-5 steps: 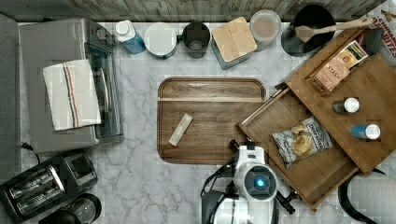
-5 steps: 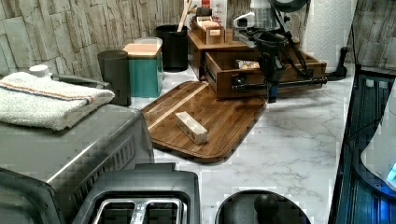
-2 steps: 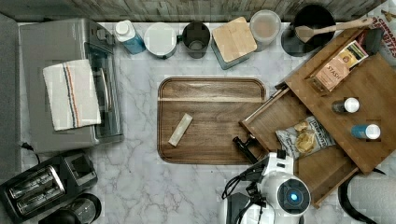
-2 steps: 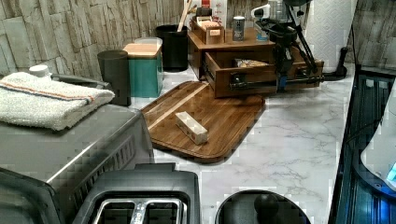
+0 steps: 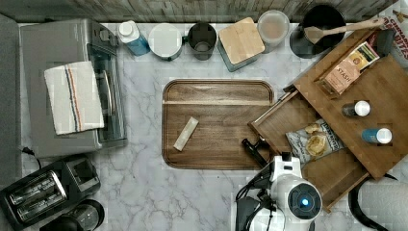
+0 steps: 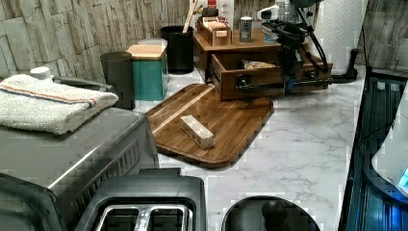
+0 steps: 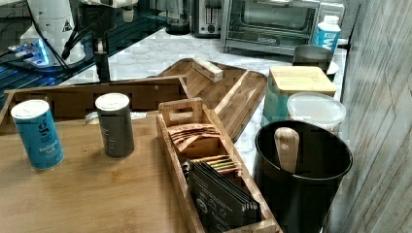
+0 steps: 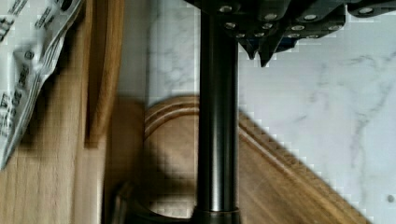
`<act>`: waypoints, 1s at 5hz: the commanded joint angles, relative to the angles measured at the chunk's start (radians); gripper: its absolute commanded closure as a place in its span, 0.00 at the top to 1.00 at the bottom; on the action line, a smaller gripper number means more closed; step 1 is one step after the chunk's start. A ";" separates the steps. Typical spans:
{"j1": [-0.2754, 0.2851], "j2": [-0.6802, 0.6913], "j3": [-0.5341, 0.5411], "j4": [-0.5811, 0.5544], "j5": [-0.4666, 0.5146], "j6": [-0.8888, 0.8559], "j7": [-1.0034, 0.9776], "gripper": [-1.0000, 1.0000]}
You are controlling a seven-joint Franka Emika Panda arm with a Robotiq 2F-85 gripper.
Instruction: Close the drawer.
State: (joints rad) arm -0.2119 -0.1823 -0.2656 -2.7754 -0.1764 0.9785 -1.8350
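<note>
The drawer stands pulled out from under the wooden cabinet top, angled toward the top view's lower left. A snack bag lies inside it. Its long black bar handle runs along the front. My gripper is shut and sits against the handle's outer side, about two thirds of the way along it toward the left view's right. In the wrist view the gripper is on the countertop side of the bar. In the right view the gripper drops just behind the drawer front.
A rounded wooden serving tray with a small wooden block lies right beside the drawer's front corner. Two bottles and a tea box stand on the cabinet top. A paper towel roll stands near the arm. Bare marble lies in front.
The arm has slid along the handle toward the top view's lower right. The drawer itself has hardly shifted.
</note>
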 commanded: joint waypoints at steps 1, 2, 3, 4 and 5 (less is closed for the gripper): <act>-0.050 0.146 -0.071 0.327 0.092 0.013 -0.243 0.00; -0.001 0.271 -0.137 0.465 0.245 0.065 -0.369 0.00; -0.027 0.363 -0.117 0.609 0.266 0.101 -0.422 0.00; -0.027 0.396 -0.124 0.642 0.305 0.176 -0.435 0.00; -0.025 0.407 -0.109 0.635 0.316 0.242 -0.411 0.00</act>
State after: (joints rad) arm -0.2189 0.2269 -0.3784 -2.3203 0.1091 1.0400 -2.1699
